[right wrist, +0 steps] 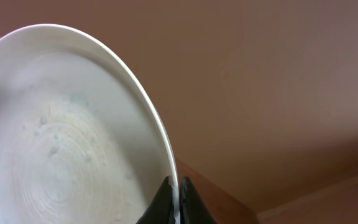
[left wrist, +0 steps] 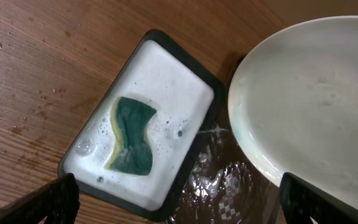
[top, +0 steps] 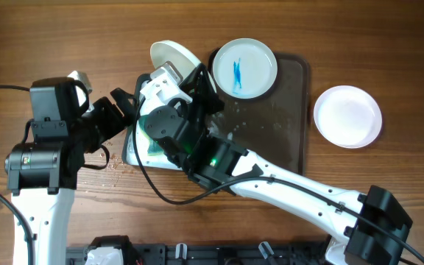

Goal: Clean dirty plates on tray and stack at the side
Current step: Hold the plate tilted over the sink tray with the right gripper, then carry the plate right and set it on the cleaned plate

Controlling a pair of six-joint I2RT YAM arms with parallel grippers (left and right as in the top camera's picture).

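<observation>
Right gripper: I see its fingers clamped tight on the rim of the held plate. Only the fingertips show in its wrist view.
Held plate: it is raised and tilted, off the tray, just beyond the tray's far left corner and above the far end of the tub. I see faint pale specks and rings on its face but cannot tell whether any smear is left. Its lower edge is cut off in the right wrist view, and the right arm covers part of it from overhead.
Left gripper: it is released, with the fingers spread wide at the two bottom corners of its wrist view and nothing between them. From overhead I can barely make it out against the dark arm parts.
Smeared plate: it lies flat in the tray's far left corner, with blue streaks left of its middle.
Clean plate: it sits plain white on the bare tabletop, just right of the tray and apart from it.
Tray: its surface is wet and glinting. The right arm hides its left side from overhead.
Tub: it is just left of the tray, holding foamy water with a green sponge lying in it. From overhead it is mostly hidden under the right arm.
</observation>
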